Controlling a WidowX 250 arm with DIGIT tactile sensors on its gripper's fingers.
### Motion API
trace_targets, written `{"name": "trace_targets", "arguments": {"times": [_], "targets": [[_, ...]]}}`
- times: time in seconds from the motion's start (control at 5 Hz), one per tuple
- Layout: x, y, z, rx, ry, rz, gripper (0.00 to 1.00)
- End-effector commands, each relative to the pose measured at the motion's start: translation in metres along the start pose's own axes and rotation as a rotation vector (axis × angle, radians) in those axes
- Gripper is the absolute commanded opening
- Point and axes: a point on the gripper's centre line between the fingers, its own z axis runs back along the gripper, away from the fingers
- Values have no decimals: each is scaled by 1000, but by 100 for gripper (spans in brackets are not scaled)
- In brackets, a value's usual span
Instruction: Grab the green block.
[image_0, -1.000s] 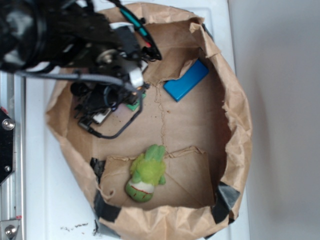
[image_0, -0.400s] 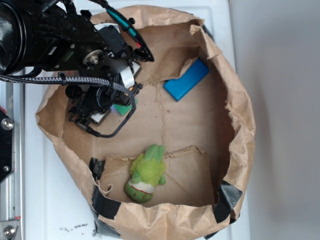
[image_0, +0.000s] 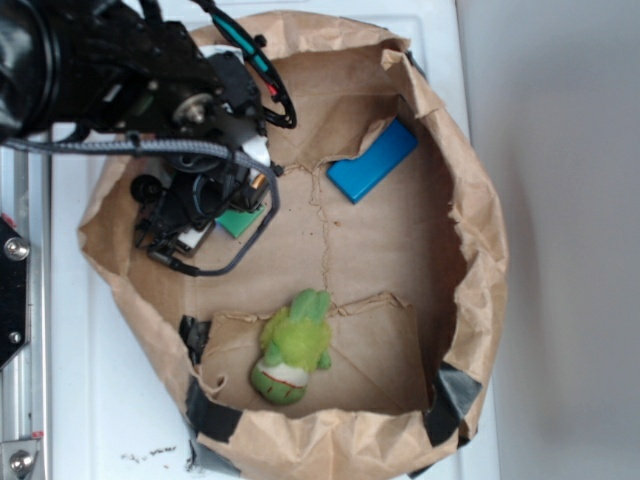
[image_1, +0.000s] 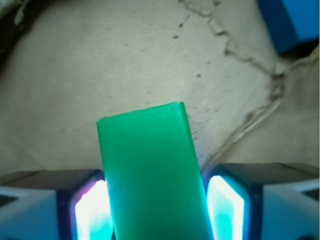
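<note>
Green and smooth-faced, the flat rectangular block (image_1: 152, 175) sits between the gripper (image_1: 157, 200) fingers over the crumpled brown paper liner (image_0: 380, 250), at its left side. Glowing finger pads touch it on both sides, but I cannot tell whether the fingers actually clamp it. If they only straddle it, the slick slab could slip or tilt out on lifting. Its lower end is cut off in the wrist view, and the black arm hides most of it from outside. The blue rectangular block (image_0: 372, 161) lies well apart.
</note>
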Motion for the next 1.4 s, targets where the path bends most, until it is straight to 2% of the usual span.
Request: {"name": "trace_targets", "arguments": {"times": [0.0,0.2,0.4,0.6,0.8,1.0,1.2], "targets": [[29,47,66,-11,-39,133,0],[38,53,90,-52,-55,187,0],[51,46,114,-87,-91,249,0],[63,42,128,-71,-96,412,0],[70,36,140,-56,-160,518,0],[73,21,150,17,-218,598,0],[72,14,154,87,-223,742,0]]}}
